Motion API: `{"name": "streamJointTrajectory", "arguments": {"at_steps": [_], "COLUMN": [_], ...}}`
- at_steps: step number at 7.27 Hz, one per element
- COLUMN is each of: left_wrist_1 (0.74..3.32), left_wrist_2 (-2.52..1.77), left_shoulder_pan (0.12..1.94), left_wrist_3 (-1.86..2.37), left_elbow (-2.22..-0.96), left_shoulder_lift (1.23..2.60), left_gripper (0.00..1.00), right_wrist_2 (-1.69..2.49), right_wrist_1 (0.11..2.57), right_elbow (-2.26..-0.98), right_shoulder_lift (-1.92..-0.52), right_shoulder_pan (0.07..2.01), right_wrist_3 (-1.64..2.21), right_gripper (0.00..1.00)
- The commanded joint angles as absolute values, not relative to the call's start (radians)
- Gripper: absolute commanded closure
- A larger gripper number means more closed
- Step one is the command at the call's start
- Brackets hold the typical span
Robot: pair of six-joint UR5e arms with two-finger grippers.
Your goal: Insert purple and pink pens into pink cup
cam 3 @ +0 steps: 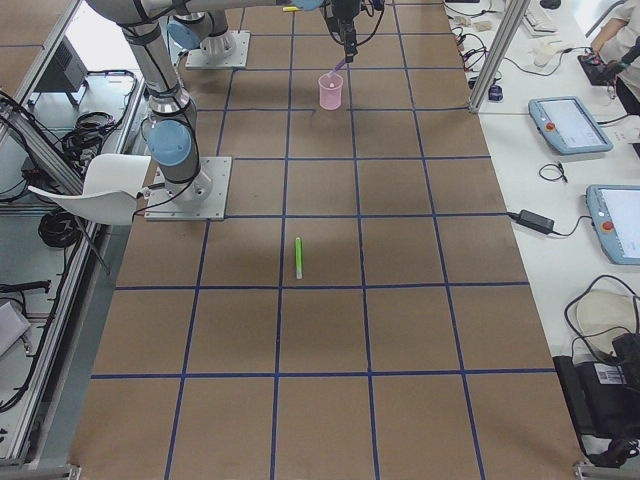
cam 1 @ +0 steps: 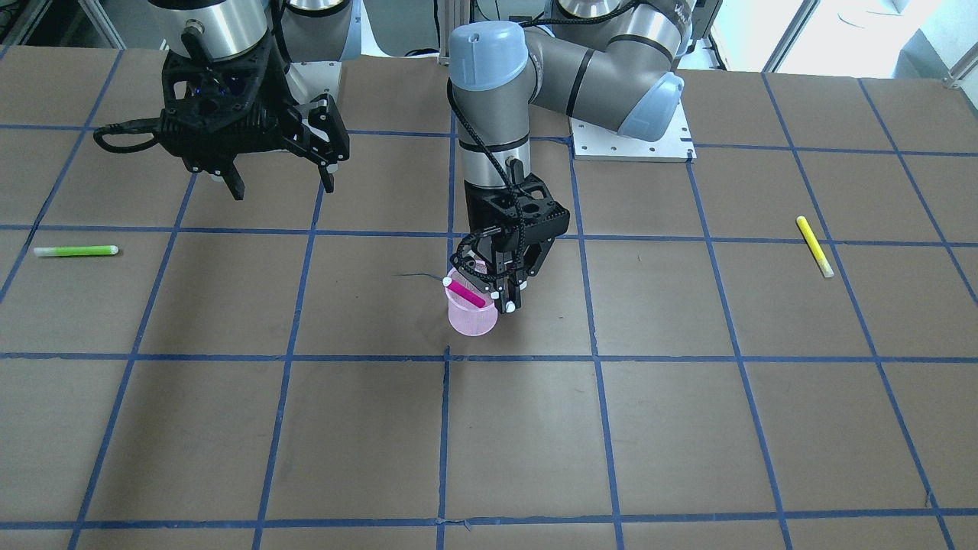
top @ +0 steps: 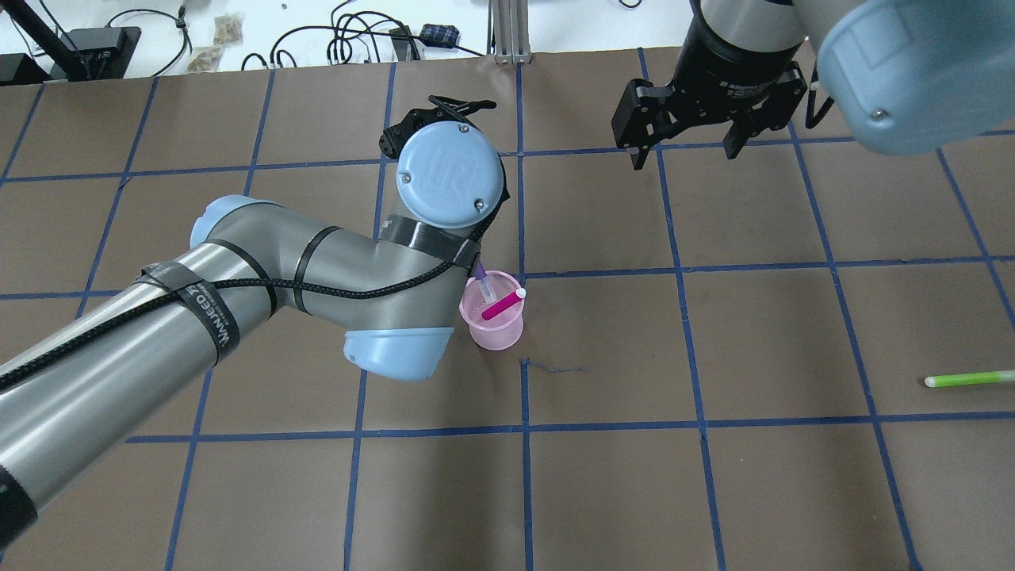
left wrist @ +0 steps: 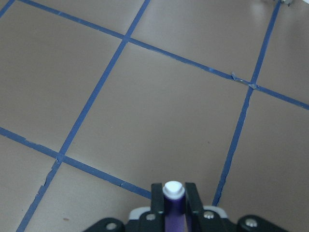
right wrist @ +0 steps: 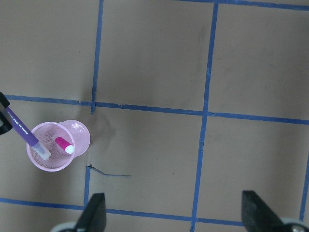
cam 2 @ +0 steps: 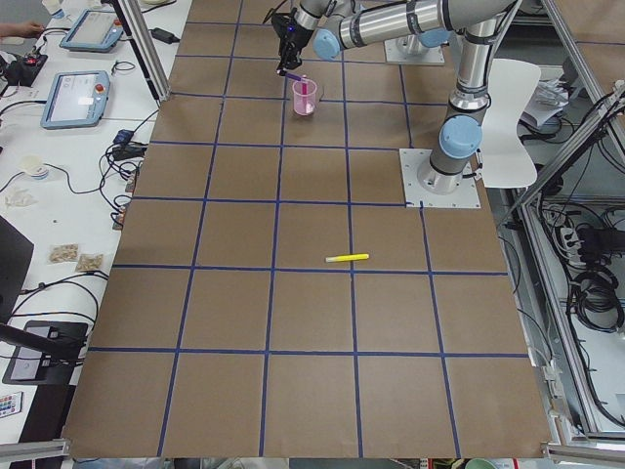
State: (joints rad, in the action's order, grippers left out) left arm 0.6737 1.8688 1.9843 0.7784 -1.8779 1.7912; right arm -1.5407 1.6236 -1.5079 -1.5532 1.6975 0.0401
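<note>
The purple pen [left wrist: 173, 210] is clamped in the left hand [cam 1: 504, 299], slanting with its lower end inside the cup [right wrist: 79, 133], where the pink pen [right wrist: 63, 144] leans. Only the release looks left. The right hand [top: 683, 156] hangs wide open and empty, well apart, and the cup stands mid-worktop [top: 714, 333], far from any edge.

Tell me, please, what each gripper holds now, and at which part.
The left gripper holds the purple pen near its upper end; the lower end is inside the pink cup. The right gripper is open and holds nothing.
</note>
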Motion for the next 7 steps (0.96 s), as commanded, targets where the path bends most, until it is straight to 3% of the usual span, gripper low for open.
{"name": "streamJointTrajectory", "arguments": {"at_steps": [1,7], "left_wrist_1": [0.672,0.67], "left_wrist_2": [1.87,1.858], "left_shoulder_pan": [1.994,1.994], "left_wrist_3": [0.788,0.792], "left_elbow": [-1.917,-1.916], "left_shoulder_lift": [1.792,1.833], "left_gripper": [1.0,1.0], "right_wrist_2": [-1.545,-1.557], "right_wrist_1": [1.621,1.623], "right_elbow": [-1.509,-1.511], "right_shoulder_lift": [-1.566,-1.563], "right_shoulder_pan": [1.698,1.686], "right_wrist_3": [0.067,0.109], "right_gripper": [0.0,0.0]}}
